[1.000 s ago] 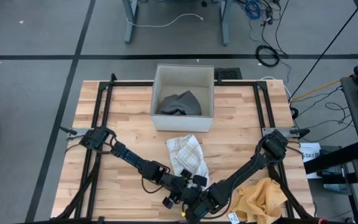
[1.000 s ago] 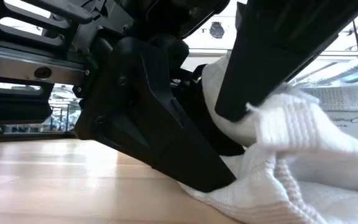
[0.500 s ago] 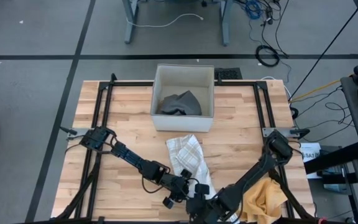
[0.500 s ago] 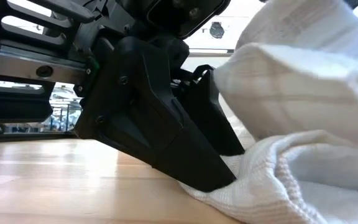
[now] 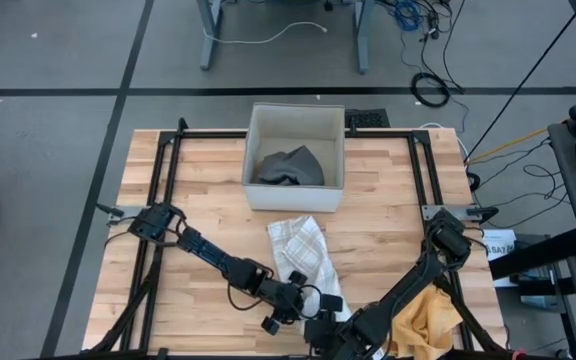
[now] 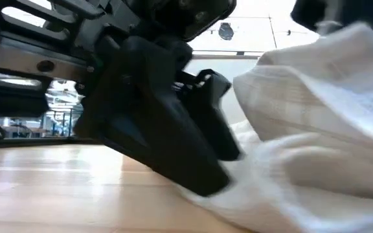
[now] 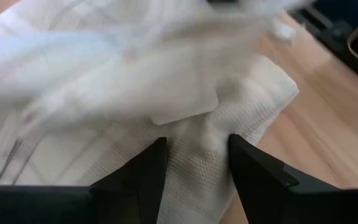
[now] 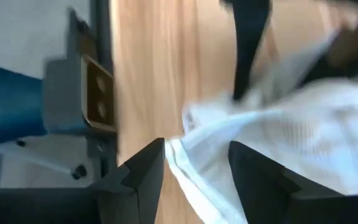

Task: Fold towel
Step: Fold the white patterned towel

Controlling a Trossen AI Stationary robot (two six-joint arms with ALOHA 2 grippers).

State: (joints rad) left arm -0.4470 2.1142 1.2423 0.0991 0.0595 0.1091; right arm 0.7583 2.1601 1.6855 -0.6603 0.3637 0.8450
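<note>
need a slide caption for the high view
Both hands, left and right, work the white checked towel below the bin.
</note>
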